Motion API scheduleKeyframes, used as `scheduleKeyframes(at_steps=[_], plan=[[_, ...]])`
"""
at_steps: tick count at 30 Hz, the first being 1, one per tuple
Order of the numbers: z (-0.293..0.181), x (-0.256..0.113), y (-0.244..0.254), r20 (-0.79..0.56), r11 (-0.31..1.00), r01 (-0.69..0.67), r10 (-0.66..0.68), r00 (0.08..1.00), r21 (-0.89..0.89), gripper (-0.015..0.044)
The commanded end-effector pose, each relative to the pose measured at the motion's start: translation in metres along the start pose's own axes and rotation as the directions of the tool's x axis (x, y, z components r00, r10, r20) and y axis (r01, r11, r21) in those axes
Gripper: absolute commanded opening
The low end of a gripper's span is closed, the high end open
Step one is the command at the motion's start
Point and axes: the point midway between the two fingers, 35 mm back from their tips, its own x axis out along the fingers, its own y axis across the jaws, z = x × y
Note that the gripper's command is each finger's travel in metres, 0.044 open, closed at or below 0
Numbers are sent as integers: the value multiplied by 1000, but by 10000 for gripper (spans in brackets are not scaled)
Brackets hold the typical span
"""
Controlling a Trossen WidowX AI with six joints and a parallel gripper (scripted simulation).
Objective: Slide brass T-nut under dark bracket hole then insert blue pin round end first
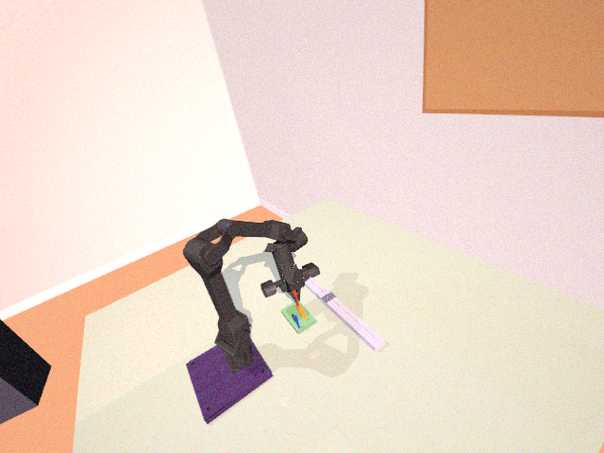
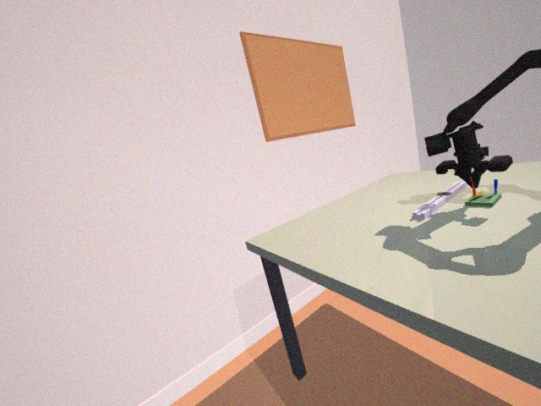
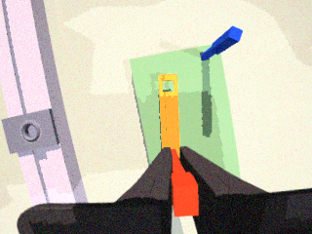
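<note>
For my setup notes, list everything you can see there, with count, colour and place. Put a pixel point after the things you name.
T-nut [image 1: 303, 312] [image 3: 170, 114]: one, brass-yellow, at the green tray
handle [image 1: 295, 298] [image 2: 473, 188] [image 3: 185, 197]: one, orange-red, between the fingers
pin [image 1: 295, 320] [image 2: 495, 186] [image 3: 226, 43]: one, blue, standing in the tray
tray [image 1: 298, 329] [image 2: 483, 203] [image 3: 141, 70]: one, green, on the table
rail [image 1: 352, 323] [image 2: 446, 194] [image 3: 41, 63]: one, pale, beside the tray
bracket [image 1: 329, 295] [image 2: 443, 193] [image 3: 49, 129]: one, dark grey, on the rail
table [image 1: 463, 365] [image 2: 331, 236]: one, pale green, under everything
board [image 1: 516, 53] [image 2: 301, 87]: one, orange-brown, on the wall
base plate [image 1: 209, 390]: one, purple, under the arm
arm [image 1: 218, 293] [image 2: 489, 89]: one, black
gripper [image 1: 298, 301] [image 2: 475, 185] [image 3: 175, 154]: one, black, shut on the handle

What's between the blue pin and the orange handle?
Just bare green tray, with the pin's dark shadow on it, seen in the wrist view.
</note>
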Motion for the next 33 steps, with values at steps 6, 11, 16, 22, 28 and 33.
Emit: scheduleKeyframes(at_steps=[6, 11, 16, 22, 28, 33], plan=[[3, -17, 3, 0, 1000, -8, 8, 1000, -3, -150], [5, -24, 3, 0, 1000, -8, 8, 1000, -3, -150], [7, -32, 4, 0, 1000, -8, 8, 1000, -3, -150], [9, -42, 4, 0, 1000, -8, 8, 1000, -3, -150], [11, -51, 4, 0, 1000, -8, 8, 1000, -3, -150], [13, -59, 3, 0, 1000, -8, 8, 1000, -3, -150]])
